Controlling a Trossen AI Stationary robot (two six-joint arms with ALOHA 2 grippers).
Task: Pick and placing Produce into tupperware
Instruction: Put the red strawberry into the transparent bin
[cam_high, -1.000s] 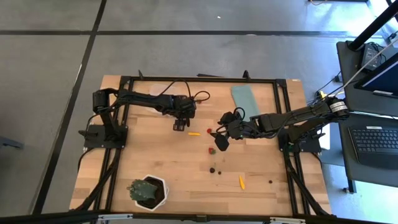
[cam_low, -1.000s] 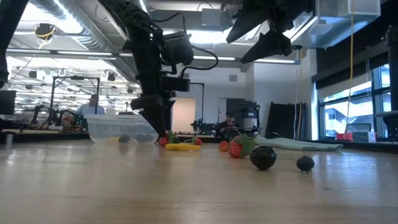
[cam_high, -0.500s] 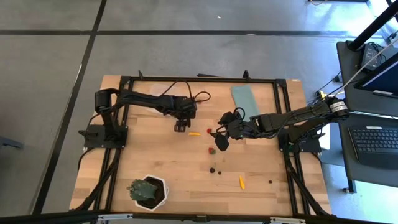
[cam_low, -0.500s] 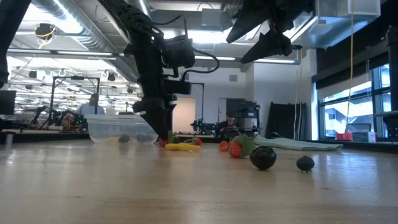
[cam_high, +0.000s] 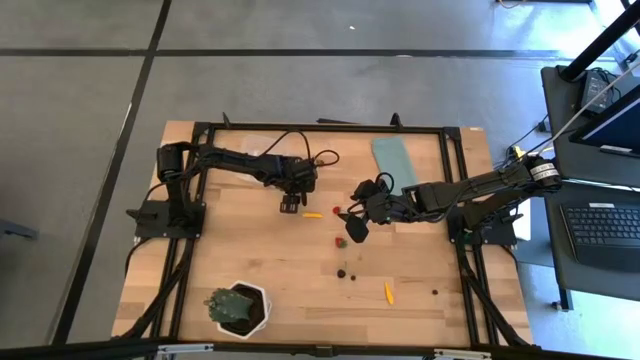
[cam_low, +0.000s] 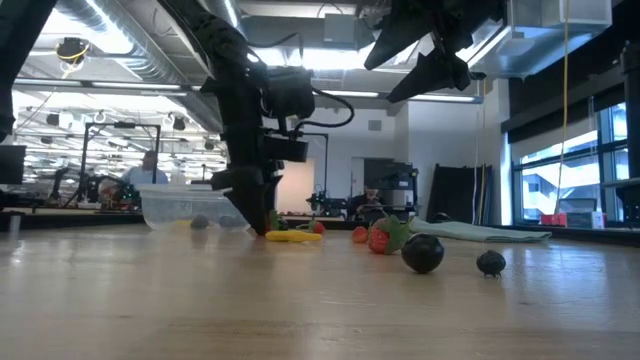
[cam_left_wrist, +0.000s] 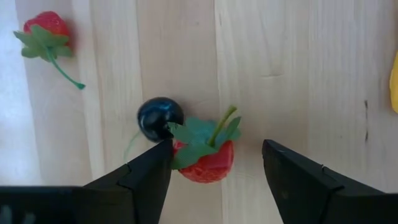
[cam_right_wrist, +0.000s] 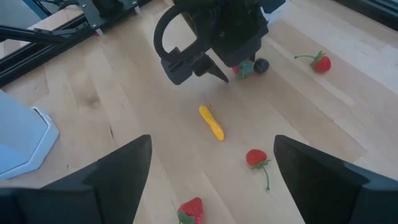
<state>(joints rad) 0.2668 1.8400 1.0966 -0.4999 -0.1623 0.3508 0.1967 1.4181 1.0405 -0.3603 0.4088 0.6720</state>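
Note:
My left gripper (cam_left_wrist: 214, 152) points down at the table, open, close above the wood. Its fingers stand on either side of a red toy strawberry (cam_left_wrist: 208, 163) with green leaves. A dark round berry (cam_left_wrist: 160, 118) lies against that strawberry, right by one fingertip; whether that finger touches the berry or the leaves I cannot tell. In the high view this gripper (cam_high: 290, 204) is left of a yellow piece (cam_high: 313, 214). The clear tupperware (cam_low: 190, 206) stands behind it on the table. My right gripper (cam_high: 352, 226) hangs open above the table's middle, holding nothing.
More produce lies loose: a strawberry (cam_left_wrist: 43, 26), red pieces (cam_high: 336, 210) (cam_high: 341, 241), dark pieces (cam_high: 341, 272) (cam_high: 435, 292) and an orange one (cam_high: 389, 292). A teal cloth (cam_high: 393, 160) lies at the far side. A potted plant (cam_high: 238, 308) stands near the front edge.

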